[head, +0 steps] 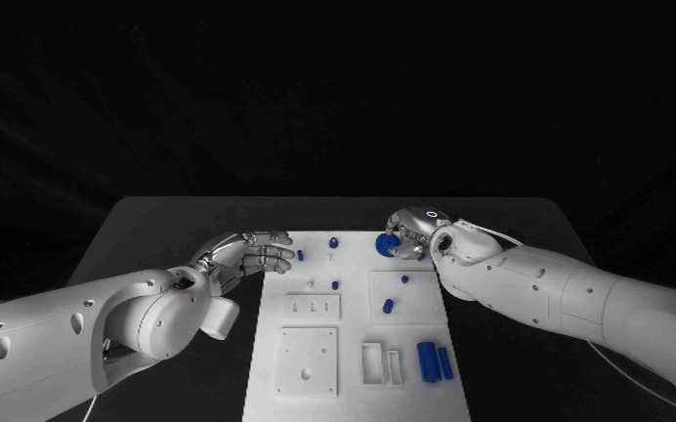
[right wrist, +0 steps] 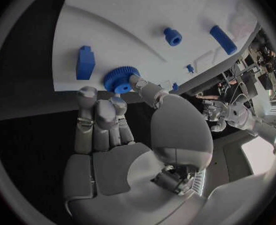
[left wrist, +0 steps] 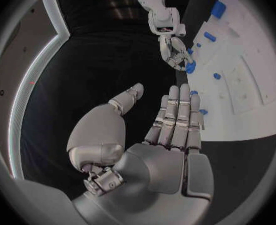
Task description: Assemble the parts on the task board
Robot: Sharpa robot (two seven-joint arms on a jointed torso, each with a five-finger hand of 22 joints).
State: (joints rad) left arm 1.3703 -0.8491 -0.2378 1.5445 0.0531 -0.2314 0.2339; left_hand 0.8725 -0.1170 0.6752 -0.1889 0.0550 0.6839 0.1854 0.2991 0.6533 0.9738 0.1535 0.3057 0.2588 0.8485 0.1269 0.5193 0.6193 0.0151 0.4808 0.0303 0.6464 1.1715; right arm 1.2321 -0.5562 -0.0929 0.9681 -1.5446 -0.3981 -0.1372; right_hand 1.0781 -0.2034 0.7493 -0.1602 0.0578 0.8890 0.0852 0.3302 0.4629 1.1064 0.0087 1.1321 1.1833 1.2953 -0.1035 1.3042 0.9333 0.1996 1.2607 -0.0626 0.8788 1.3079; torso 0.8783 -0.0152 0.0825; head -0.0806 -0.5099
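Note:
The white task board (head: 353, 383) lies in the middle of the black table. At its far right corner my right hand (head: 416, 231) pinches a round blue gear (head: 385, 243) between thumb and fingers; the right wrist view shows the gear (right wrist: 120, 79) at the board's edge with the fingertips (right wrist: 115, 102) against it. My left hand (head: 251, 252) hovers at the board's far left edge, and the left wrist view shows this hand (left wrist: 169, 130) with fingers stretched out, thumb apart and nothing in it. Small blue pegs (head: 332, 242) stand on the far part of the board.
More blue pegs (head: 388, 305) stand mid-board. Two blue bars (head: 434, 361) lie near the right edge beside a white frame (head: 380, 363). White square plates (head: 308, 358) sit on the near left. A blue block (right wrist: 85, 62) lies close to the gear.

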